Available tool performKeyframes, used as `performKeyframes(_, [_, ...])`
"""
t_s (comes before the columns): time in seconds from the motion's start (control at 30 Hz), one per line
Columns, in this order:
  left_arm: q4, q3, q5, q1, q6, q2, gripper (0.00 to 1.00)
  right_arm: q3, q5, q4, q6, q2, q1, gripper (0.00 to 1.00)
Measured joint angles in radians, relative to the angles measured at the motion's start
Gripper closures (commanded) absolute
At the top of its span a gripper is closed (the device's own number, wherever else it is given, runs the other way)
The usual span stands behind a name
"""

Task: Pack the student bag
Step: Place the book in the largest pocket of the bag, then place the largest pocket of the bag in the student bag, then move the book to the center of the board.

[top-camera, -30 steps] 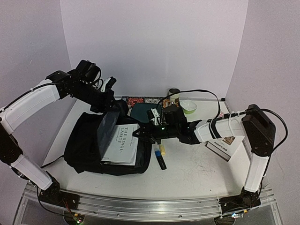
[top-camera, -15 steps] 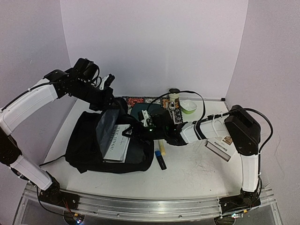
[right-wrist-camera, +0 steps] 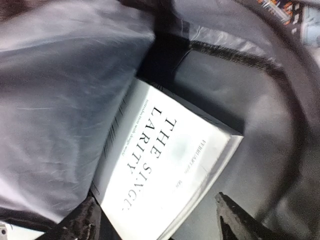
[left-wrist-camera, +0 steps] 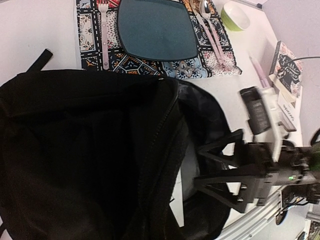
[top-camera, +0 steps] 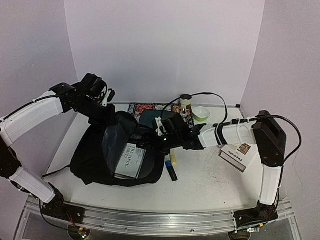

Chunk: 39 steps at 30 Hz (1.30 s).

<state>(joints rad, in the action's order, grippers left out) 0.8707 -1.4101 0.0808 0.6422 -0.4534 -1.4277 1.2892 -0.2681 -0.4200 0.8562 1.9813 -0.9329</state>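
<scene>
Book (top-camera: 128, 160) sunk lower into student bag (top-camera: 90, 150) than a second ago, flap drooping over it. Right gripper (top-camera: 147, 144) backed to bag mouth, claw wide, empty. Left gripper (top-camera: 107, 111) buried in flap fabric; cannot tell its grip. Bag lies left-centre on table (top-camera: 210, 185). Book looks packed.

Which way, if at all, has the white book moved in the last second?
Yes: the white book moved down, deeper into the student bag.
</scene>
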Motion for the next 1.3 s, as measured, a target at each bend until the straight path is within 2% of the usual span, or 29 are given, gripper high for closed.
performKeyframes(0.1, [0.0, 0.01, -0.007, 0.0, 0.003, 0.0, 0.81, 0.0, 0.027, 0.055, -0.035, -0.047, 0.0, 0.14])
performKeyframes(0.33, [-0.008, 0.012, -0.007, 0.0, 0.001, 0.0, 0.55, -0.038, 0.088, 0.156, -0.103, -0.178, 0.025, 0.1])
performKeyframes(0.57, [-0.017, 0.012, -0.063, 0.0, -0.012, 0.009, 0.28, -0.14, 0.132, 0.237, -0.155, -0.318, 0.153, 0.05])
performKeyframes(0.73, [-0.037, 0.012, -0.116, 0.0, -0.03, 0.061, 0.03, -0.208, 0.187, 0.302, -0.19, -0.413, 0.259, 0.02])
performKeyframes(0.77, [-0.046, 0.012, -0.122, 0.0, -0.032, 0.076, 0.01, -0.222, 0.197, 0.312, -0.197, -0.434, 0.279, 0.02])
performKeyframes(1.07, [-0.143, 0.036, -0.165, -0.011, -0.051, 0.172, 0.0, -0.34, 0.273, 0.409, -0.25, -0.641, 0.553, 0.02])
performKeyframes(1.3, [-0.177, 0.069, -0.161, -0.028, -0.054, 0.15, 0.01, -0.383, 0.305, 0.449, -0.266, -0.686, 0.748, 0.02])
